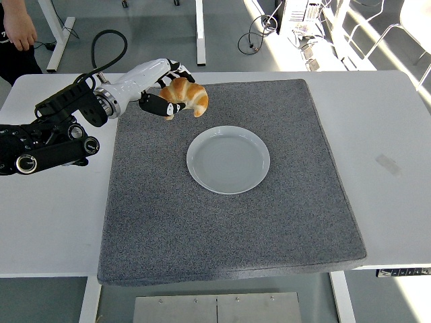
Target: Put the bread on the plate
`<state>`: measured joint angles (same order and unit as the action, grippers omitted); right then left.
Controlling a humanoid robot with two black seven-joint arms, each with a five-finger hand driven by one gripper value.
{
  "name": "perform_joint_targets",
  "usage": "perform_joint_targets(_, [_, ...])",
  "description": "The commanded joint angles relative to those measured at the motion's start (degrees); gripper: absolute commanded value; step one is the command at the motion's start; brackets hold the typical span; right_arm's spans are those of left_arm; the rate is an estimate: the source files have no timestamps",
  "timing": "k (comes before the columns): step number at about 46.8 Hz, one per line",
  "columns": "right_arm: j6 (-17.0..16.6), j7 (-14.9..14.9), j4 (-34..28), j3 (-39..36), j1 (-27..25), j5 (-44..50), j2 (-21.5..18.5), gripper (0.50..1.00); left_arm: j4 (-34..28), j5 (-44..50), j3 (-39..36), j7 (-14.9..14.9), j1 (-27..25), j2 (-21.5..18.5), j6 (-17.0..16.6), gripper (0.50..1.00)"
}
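A golden croissant [188, 95] hangs in the air above the grey mat's far left part, held in my left hand [170, 91], whose fingers are curled around it. The bread sits up and to the left of the white plate [228, 159], which lies empty near the middle of the mat. My left arm comes in from the left edge across the white table. My right arm does not show.
A large grey mat [229, 222] covers most of the white table [390, 134]. A person's hand [20, 30] shows at the top left, behind the table. A black cable loops above my left forearm [108, 40].
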<state>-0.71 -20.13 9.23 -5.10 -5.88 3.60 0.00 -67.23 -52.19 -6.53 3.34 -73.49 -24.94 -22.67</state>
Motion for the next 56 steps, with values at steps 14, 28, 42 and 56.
perform_joint_targets(14, [0.0, 0.0, 0.0, 0.0, 0.0, 0.0, 0.0, 1.0, 0.1, -4.0, 1.3, -0.3, 0.7, 6.0, -0.1, 0.522])
perform_joint_targets(28, [0.0, 0.0, 0.0, 0.0, 0.0, 0.0, 0.0, 1.0, 0.9, -4.2, 1.4, -0.4, 2.7, 9.5, -0.3, 0.527])
perform_joint_targets(42, [0.0, 0.0, 0.0, 0.0, 0.0, 0.0, 0.0, 1.0, 3.2, -4.6, 0.5, -0.4, 4.8, 10.9, -0.3, 0.604])
perform_joint_targets(56, [0.0, 0.0, 0.1, 0.0, 0.0, 0.0, 0.0, 1.0, 8.8, -9.3, 0.5, -0.7, 7.9, 14.3, -0.3, 0.63])
